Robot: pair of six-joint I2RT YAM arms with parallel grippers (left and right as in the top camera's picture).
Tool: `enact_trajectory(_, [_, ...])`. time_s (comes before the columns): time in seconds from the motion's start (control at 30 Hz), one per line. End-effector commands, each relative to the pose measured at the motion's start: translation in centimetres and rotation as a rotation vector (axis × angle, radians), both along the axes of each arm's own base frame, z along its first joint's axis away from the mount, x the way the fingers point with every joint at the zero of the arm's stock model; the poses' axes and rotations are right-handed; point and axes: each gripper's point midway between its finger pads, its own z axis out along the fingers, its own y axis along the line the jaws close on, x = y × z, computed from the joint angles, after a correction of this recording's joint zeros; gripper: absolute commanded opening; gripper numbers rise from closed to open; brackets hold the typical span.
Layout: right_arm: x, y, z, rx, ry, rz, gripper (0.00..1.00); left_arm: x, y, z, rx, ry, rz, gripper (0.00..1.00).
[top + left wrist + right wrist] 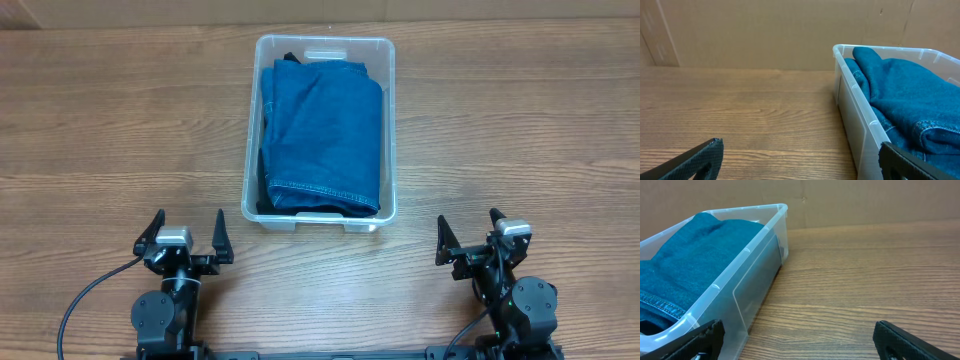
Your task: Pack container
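Note:
The clear plastic container (389, 130) stands at the middle of the wooden table, holding folded blue jeans (322, 135) that fill most of it. A dark garment shows under the jeans at the left side. My left gripper (187, 240) is open and empty near the front edge, left of the container. My right gripper (468, 238) is open and empty near the front edge, right of it. The left wrist view shows the container (855, 100) and jeans (910, 95) at the right. The right wrist view shows the container (747, 275) and jeans (690, 250) at the left.
A brown cardboard wall (765, 30) stands behind the table. Bare wood table (120, 130) lies to both sides of the container.

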Motion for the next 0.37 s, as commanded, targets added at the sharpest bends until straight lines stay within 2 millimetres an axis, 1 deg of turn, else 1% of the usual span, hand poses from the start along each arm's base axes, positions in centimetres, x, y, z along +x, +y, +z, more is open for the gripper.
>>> enact_trajectory(0.0, [-0.03, -0.09, 0.07, -0.003, -0.005, -0.003, 1.0, -0.03, 0.11, 0.03, 0.026, -0.005, 0.005, 1.0])
enact_trajectory(0.33, [-0.03, -0.09, 0.07, -0.003, -0.005, -0.003, 1.0, -0.03, 0.11, 0.03, 0.026, -0.005, 0.005, 1.0])
